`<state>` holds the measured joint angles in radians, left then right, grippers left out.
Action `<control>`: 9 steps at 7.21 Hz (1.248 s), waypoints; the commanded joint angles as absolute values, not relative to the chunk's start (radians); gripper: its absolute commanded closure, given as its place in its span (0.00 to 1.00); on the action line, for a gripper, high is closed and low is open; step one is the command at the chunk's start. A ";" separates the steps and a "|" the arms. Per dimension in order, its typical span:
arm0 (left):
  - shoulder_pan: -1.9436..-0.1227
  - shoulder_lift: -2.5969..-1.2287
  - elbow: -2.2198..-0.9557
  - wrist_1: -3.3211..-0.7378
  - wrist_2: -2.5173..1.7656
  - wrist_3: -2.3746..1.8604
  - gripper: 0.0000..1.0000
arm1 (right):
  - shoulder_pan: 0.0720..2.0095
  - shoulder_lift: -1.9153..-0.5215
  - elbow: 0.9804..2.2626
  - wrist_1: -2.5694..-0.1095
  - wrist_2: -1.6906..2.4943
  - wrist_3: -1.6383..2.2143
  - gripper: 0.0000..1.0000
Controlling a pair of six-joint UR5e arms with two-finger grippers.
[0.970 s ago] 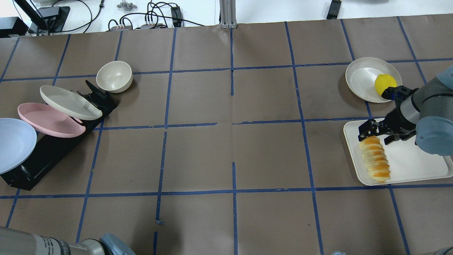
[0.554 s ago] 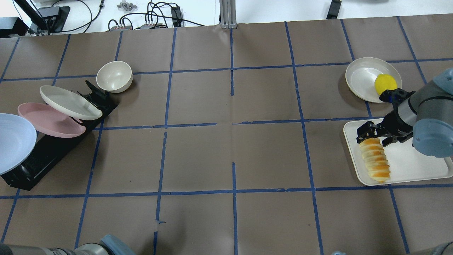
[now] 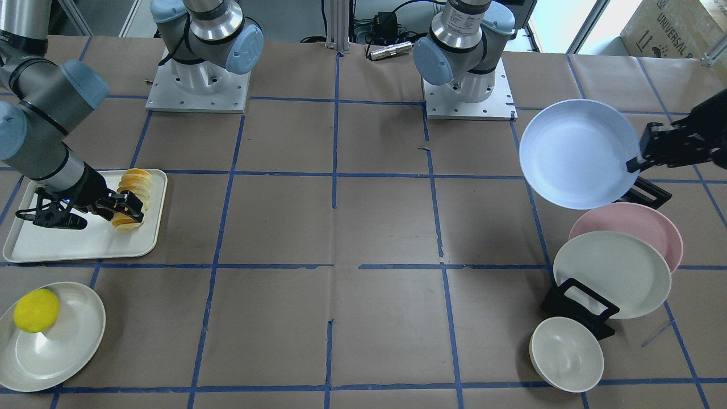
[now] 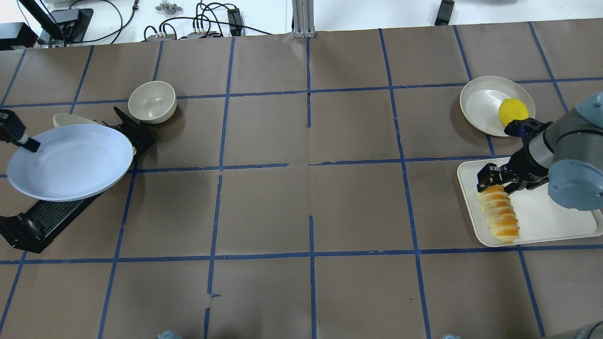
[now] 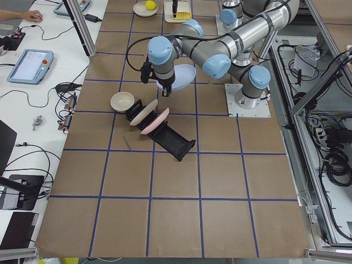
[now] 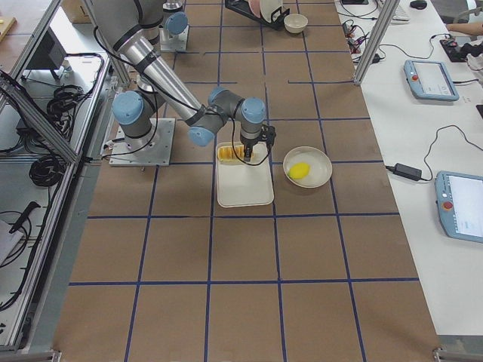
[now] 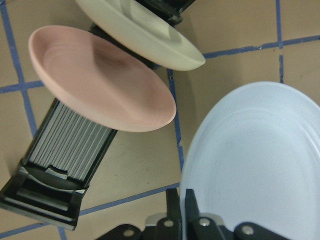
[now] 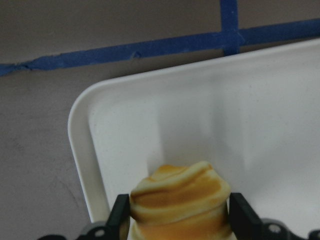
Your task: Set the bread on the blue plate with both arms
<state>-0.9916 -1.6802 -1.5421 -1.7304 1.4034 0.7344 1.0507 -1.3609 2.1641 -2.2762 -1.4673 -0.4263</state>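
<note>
Overhead view: left gripper [image 4: 29, 144] clamps blue plate [image 4: 70, 164] at its ten o'clock rim. Right gripper [image 4: 494, 185] is closing on bread [image 4: 501, 215] at its twelve o'clock end, on tray [image 4: 556, 222].

bread [image 4: 499, 213]: on the tray [image 4: 556, 221], along its inner edge
right gripper [image 4: 494, 181]: closing on the bread's far end
ball [image 4: 513, 111]: on a plate [image 4: 480, 101] beyond the tray
blue plate [image 4: 70, 162]: in the left gripper [image 4: 29, 144], above the rack [image 4: 37, 221]
bowl [image 4: 152, 101]: just beyond the rack
</note>
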 commanded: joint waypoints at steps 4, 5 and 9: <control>-1.457 -1.692 -1.842 -1.190 1.253 0.106 1.00 | 1.052 -1.371 2.163 -2.276 -1.496 -0.434 0.87; -1.513 -1.695 -1.882 -1.125 1.253 -0.025 1.00 | 1.052 -1.380 2.152 -2.269 -1.502 -0.434 0.91; -1.734 -1.756 -1.924 -0.886 1.440 -0.389 1.00 | 1.078 -1.534 2.033 -2.157 -1.509 -0.419 0.91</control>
